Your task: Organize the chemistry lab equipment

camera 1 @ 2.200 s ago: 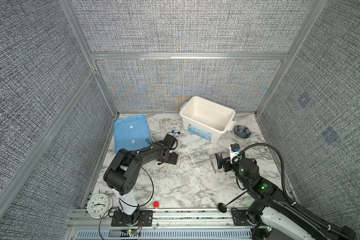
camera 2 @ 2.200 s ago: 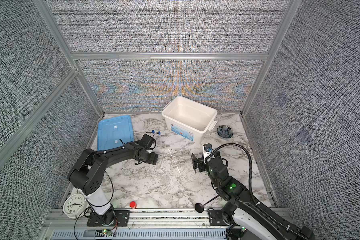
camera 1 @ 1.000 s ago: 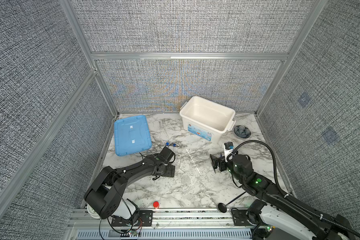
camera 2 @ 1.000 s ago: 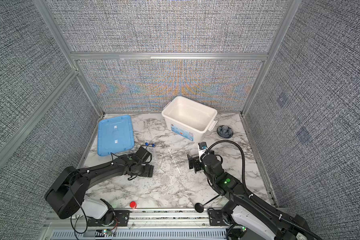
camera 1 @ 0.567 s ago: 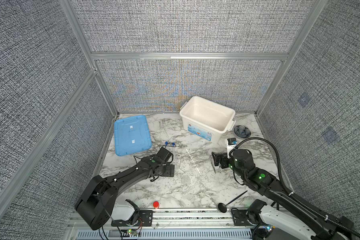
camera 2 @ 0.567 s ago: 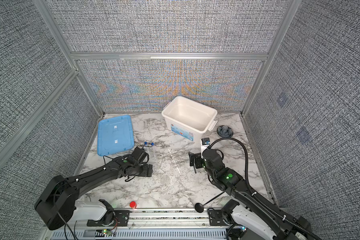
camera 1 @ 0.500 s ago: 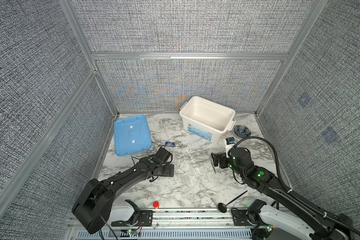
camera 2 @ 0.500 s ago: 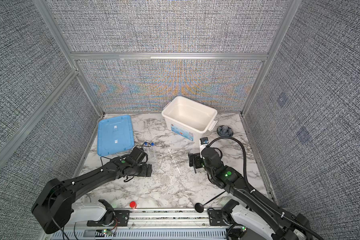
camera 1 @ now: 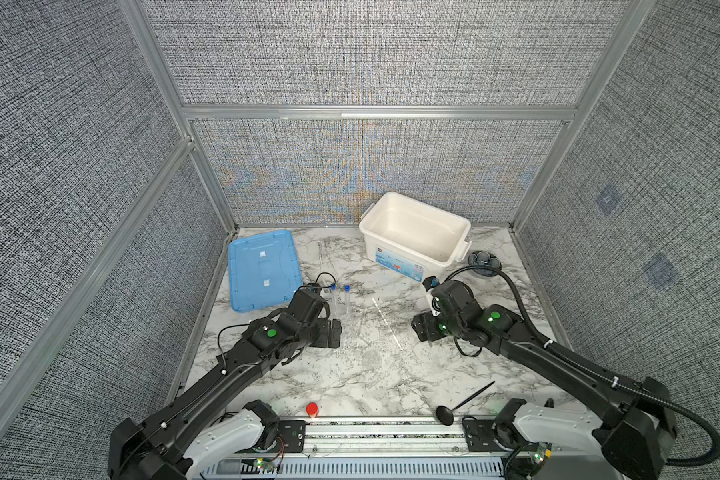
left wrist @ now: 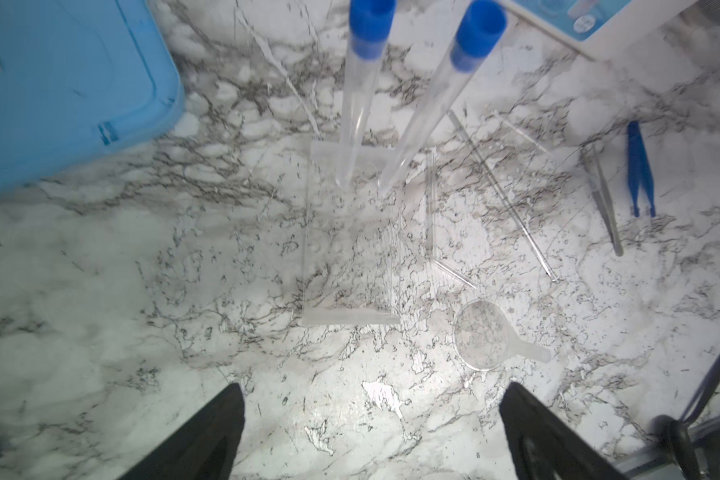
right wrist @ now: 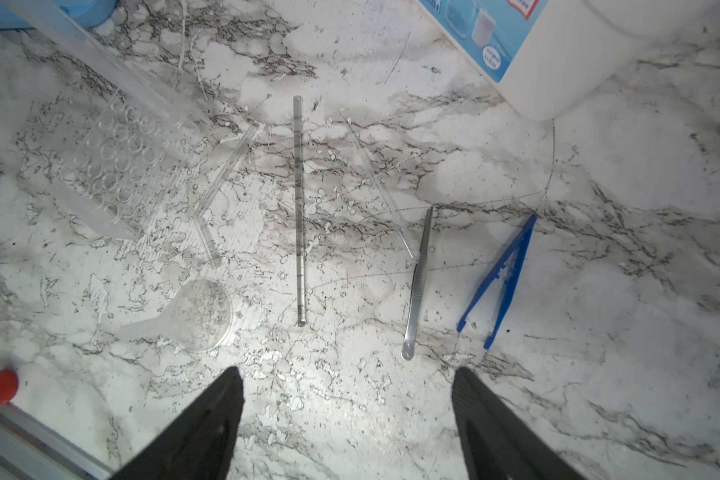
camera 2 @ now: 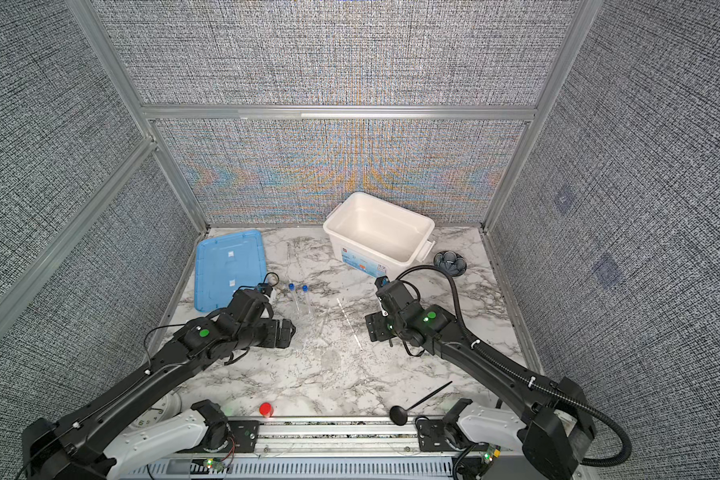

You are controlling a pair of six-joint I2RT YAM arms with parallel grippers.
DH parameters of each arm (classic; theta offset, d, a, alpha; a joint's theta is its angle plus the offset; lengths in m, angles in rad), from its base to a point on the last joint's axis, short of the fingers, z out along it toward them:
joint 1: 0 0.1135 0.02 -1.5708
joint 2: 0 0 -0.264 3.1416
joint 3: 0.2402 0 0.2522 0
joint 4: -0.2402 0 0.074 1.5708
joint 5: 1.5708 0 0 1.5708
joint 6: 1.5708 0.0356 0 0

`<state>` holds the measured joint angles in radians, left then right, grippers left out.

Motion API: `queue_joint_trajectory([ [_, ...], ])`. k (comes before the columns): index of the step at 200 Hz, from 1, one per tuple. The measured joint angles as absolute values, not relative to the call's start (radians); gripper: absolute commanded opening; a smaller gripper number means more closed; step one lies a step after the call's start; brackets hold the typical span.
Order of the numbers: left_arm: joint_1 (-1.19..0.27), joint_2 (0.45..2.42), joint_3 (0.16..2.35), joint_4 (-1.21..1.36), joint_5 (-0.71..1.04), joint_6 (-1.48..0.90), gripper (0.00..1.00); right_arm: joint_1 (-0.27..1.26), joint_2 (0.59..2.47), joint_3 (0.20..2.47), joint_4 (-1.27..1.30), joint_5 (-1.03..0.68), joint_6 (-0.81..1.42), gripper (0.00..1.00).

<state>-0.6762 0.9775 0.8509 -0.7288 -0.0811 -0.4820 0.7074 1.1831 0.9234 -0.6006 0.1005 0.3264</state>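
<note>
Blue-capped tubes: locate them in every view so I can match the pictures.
In a top view: blue-capped tubes stand left of centre, near the blue lid.
In a top view: same place.
Left wrist: standing in the clear rack, blue caps showing.
Right wrist: clear bodies only, rising from the clear rack.
Shared landmark: white bin.

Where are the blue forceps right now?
In the right wrist view the blue forceps lie flat on the marble table beside the silver tweezers, without touching, ahead of the right gripper.
</note>
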Motion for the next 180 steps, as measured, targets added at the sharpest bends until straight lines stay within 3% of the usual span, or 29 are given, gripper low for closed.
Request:
queue_joint_trajectory([
  [44, -0.656, 0.949, 0.878, -0.728, -0.113, -0.389, 0.99, 0.721, 1.2, 0.933, -0.638, 0.124, 0.39, 0.78],
  [128, -0.376, 0.984, 0.857, -0.639, 0.004, -0.318, 0.99, 0.731, 1.215, 1.029, -0.725, 0.266, 0.473, 0.77],
  [180, -0.299, 1.052, 0.828, -0.622, 0.027, -0.323, 0.99, 0.718, 1.229, 1.053, -0.696, 0.41, 0.666, 0.77],
])
